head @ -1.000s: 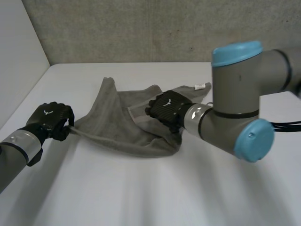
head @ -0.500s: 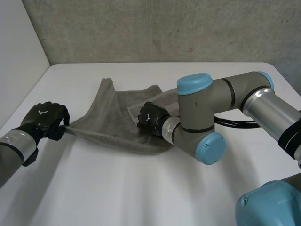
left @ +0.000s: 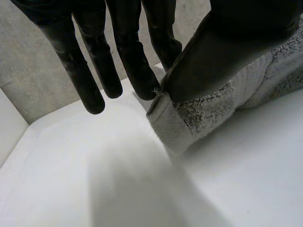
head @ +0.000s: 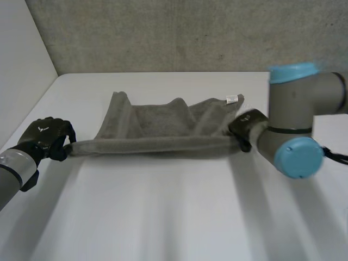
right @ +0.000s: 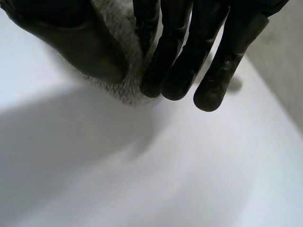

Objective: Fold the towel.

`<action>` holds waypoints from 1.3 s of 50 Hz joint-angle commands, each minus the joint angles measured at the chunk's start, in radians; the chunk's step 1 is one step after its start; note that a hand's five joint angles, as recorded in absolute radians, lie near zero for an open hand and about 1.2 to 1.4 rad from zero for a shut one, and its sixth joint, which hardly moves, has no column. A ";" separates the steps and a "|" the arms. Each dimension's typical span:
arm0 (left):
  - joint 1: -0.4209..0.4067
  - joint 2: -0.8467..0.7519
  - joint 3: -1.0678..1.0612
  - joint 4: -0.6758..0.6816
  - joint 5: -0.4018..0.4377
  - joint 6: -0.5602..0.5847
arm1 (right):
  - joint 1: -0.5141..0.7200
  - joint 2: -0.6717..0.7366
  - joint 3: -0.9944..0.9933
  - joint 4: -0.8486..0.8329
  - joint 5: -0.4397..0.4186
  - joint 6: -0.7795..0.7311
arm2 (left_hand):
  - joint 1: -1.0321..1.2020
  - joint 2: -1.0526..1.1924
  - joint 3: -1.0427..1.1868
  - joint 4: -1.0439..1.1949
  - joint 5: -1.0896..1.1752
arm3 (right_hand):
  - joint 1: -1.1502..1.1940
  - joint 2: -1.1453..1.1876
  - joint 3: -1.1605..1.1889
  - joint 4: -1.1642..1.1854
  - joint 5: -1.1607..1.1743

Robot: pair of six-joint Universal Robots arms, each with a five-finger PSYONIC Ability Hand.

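- towel [head: 157,122]: grey terry, long axis runs straight from one hand to the other across the white table [head: 163,217].
- Edge between the two hands is pulled into a tight, rolled-looking line. The rest of the cloth spreads away from the fingertips toward the wall, rumpled, and looks to rest on the table.
- left hand [head: 46,138]: on one end corner of that taut edge. In the left wrist view the thumb clamps the towel corner [left: 203,113] against the side of the nearest finger; the other fingers [left: 94,71] hang straight and free beside it. The corner pokes out just past the thumb tip.
- right hand [head: 246,128]: on the opposite end corner. In the right wrist view the cloth [right: 118,80] sits between thumb and fingers [right: 175,66], pinched, with a small tuft showing below the fingertips.
- White tag [head: 232,99] is on the far edge, near the right hand's side.
- Key relation: both grips are on the same long edge, the free edge lies beyond the fingertips, and neither hand is closer to it.
- Judgement: the fold needs both hands to carry the held edge forward together onto the far edge. Uneven travel would skew it.
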 commanded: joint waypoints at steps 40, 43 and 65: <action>-0.013 0.001 -0.019 -0.002 0.011 0.001 | 0.145 0.039 0.047 -0.240 -0.318 -0.502 | 0.118 0.046 0.735 0.498 0.039 | -1.013 -1.043 -1.043 -1.050 -1.049; -0.013 0.001 -0.019 -0.002 0.011 0.001 | 0.145 0.061 0.034 -0.217 -0.316 -0.564 | 0.118 0.046 0.735 0.498 0.039 | -1.006 -1.037 -1.037 -1.044 -1.043; 0.009 -0.001 -0.001 0.002 -0.002 0.006 | 0.064 0.093 0.002 -0.037 -0.316 -0.713 | 0.118 0.046 0.735 0.498 0.039 | -0.651 -0.682 -0.682 -0.688 -0.688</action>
